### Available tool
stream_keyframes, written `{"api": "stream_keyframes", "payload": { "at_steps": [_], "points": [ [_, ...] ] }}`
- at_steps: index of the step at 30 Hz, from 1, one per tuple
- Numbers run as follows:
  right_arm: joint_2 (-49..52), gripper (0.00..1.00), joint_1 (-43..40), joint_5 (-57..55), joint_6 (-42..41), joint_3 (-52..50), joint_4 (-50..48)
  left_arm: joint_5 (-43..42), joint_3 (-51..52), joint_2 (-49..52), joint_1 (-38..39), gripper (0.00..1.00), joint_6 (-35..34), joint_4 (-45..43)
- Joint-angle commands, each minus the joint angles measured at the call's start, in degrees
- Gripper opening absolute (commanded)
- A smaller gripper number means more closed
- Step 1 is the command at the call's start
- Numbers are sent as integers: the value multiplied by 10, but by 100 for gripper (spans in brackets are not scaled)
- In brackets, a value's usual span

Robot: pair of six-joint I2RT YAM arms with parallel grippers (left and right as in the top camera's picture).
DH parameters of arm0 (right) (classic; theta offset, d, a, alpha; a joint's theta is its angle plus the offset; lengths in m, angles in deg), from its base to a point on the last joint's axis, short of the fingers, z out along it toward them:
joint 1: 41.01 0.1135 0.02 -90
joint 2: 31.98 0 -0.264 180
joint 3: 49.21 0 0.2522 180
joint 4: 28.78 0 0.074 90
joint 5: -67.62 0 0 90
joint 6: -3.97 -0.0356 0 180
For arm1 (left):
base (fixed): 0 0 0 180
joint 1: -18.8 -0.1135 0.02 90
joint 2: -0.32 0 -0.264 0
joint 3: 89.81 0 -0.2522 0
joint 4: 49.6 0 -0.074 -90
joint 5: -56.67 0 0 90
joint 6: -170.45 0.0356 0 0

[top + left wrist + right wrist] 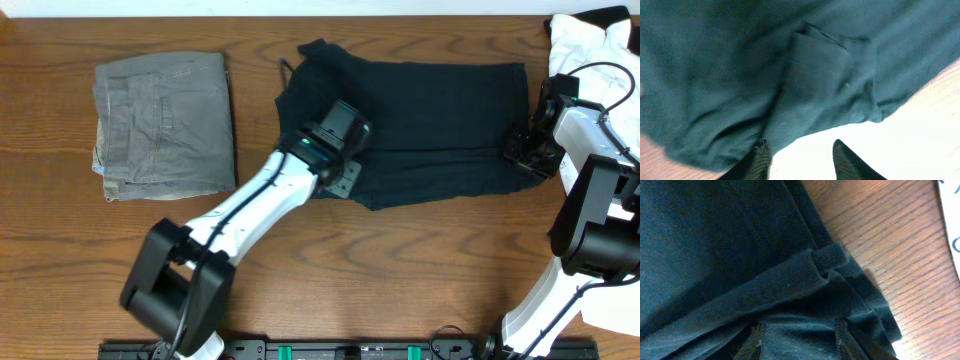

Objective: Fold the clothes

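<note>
The black T-shirt (440, 120) lies flat along the far middle of the table (400, 270). Its long axis runs left to right, parallel to the far edge.

The left gripper (800, 146) sits at the shirt's near edge, toward its left end. Its jaws stand apart with only bare tabletop between them, and one fingertip (761, 150) is just at the hem. It holds nothing, and the cloth lies ahead of it, toward the far edge.

The right gripper (799, 327) is over the shirt's right end, above a rolled fold. Its jaws are also parted, with fabric lying slack between and beneath them, and nothing looks pinched.

Each arm is nearest its own end, so the next fold probably means regripping the near edge or bringing one end over the other.

Folded grey-green trousers (165, 125) lie toward the left edge, well apart. A white garment (600, 35) sits in the far right corner.
</note>
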Motion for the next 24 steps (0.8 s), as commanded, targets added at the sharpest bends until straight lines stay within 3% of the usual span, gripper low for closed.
{"api": "stream_keyframes", "payload": {
  "at_steps": [1, 9, 19, 24],
  "points": [
    [43, 46, 1, -2, 2, -15, -4, -6, -3, 26, 12, 36, 45, 0],
    [43, 48, 1, -2, 2, -15, -4, 54, -2, 58, 25, 34, 45, -22],
    [43, 51, 1, -2, 2, -15, -4, 58, 5, 94, 25, 33, 53, -44],
    [43, 52, 1, -2, 2, -15, -3, 116, 5, 96, 25, 33, 53, -58]
  ]
}}
